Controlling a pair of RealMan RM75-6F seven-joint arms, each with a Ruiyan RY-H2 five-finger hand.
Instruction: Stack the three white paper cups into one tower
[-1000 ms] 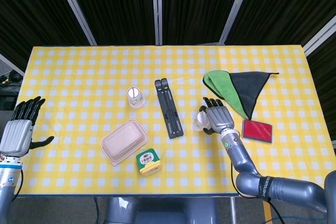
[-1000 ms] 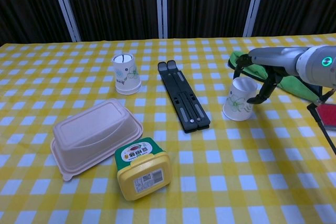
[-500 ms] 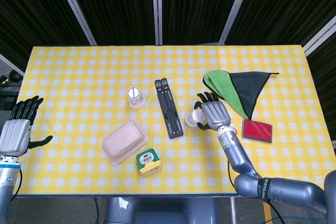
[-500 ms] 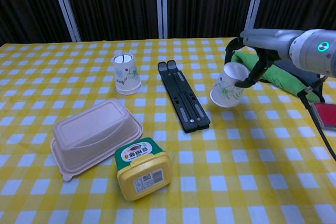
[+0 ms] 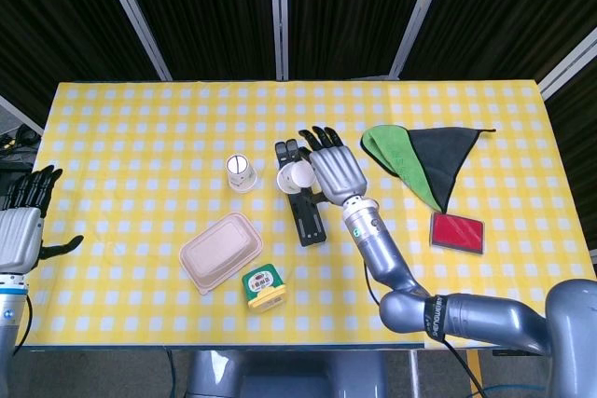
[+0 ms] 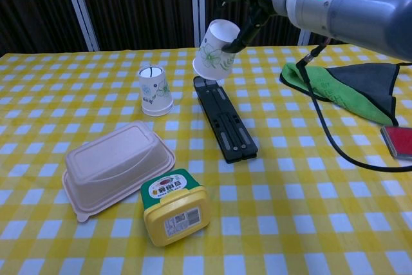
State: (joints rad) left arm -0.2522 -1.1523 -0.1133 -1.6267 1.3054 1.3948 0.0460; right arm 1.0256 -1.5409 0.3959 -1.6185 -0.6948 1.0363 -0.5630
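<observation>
Right hand (image 6: 241,6) gripping upside-down white paper cup (image 6: 214,50), floral print, tilted, lifted clear of the checked yellow tablecloth (image 6: 309,178). Directly under it: flat black folding stand (image 6: 225,118), ribbed and slotted. Left of the hand: second paper cup (image 6: 154,90), inverted, standing on the cloth. Below-left, nearer the robot: beige clamshell box (image 6: 117,165), matte, rounded corners; yellow tub with green lid (image 6: 175,205) just beside it. Right of the hand: green-and-black folded cloth (image 6: 347,85), red flat pad (image 5: 457,232). Left hand (image 5: 20,226) far off at the table edge, open-fingered, holding nothing.
</observation>
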